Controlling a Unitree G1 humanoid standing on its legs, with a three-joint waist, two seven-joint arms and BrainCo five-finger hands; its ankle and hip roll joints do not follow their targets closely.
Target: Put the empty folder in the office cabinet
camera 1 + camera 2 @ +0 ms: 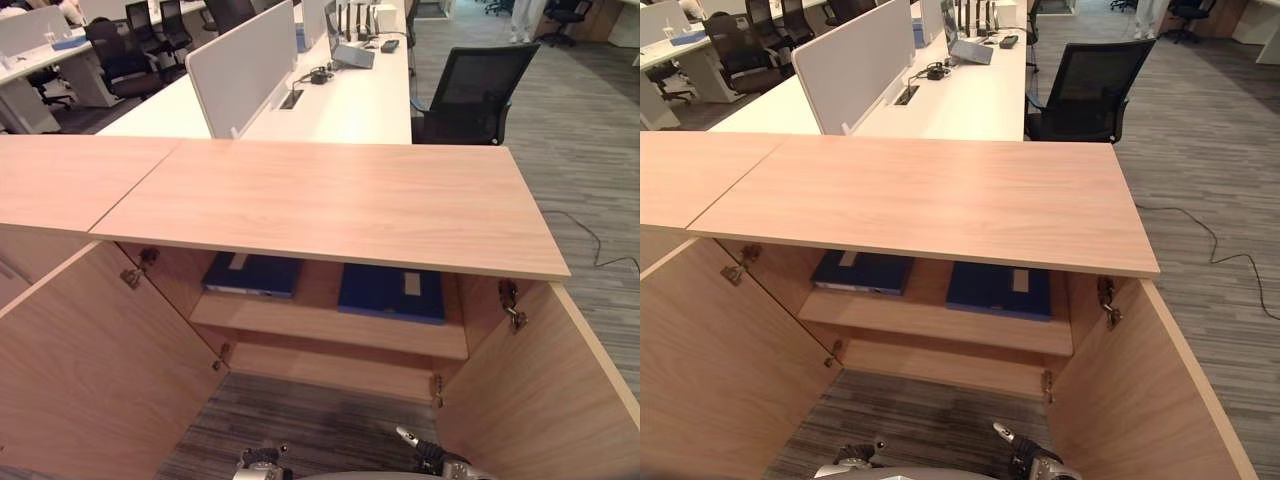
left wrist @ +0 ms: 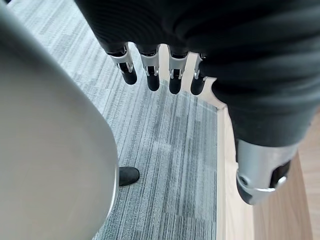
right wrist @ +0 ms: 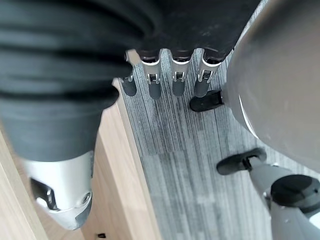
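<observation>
Two dark blue folders lie flat on the upper shelf (image 1: 330, 328) of the office cabinet (image 1: 330, 205), both doors swung wide. Left folder (image 1: 252, 273): on the shelf's left part, a pale label on its cover. Right folder (image 1: 391, 291): on the shelf's right part, also bearing a pale label, apart from the first with bare shelf between them. Left door (image 1: 95, 370) and right door (image 1: 545, 400): light wood, hinges showing along the inner walls. Cabinet top: bare light wood. Grey striped carpet (image 1: 300, 425) lies in front of the opening.

Left hand (image 2: 150, 70): hangs over the carpet beside a wooden door edge, fingers straight and relaxed, grasping nothing. Right hand (image 3: 165, 77): likewise over the carpet next to a door edge, fingers extended and loose, empty.

Behind the cabinet: a white desk (image 1: 350, 105) with a divider panel (image 1: 240, 70), and a black mesh chair (image 1: 475, 95) drawn up at its right side.
</observation>
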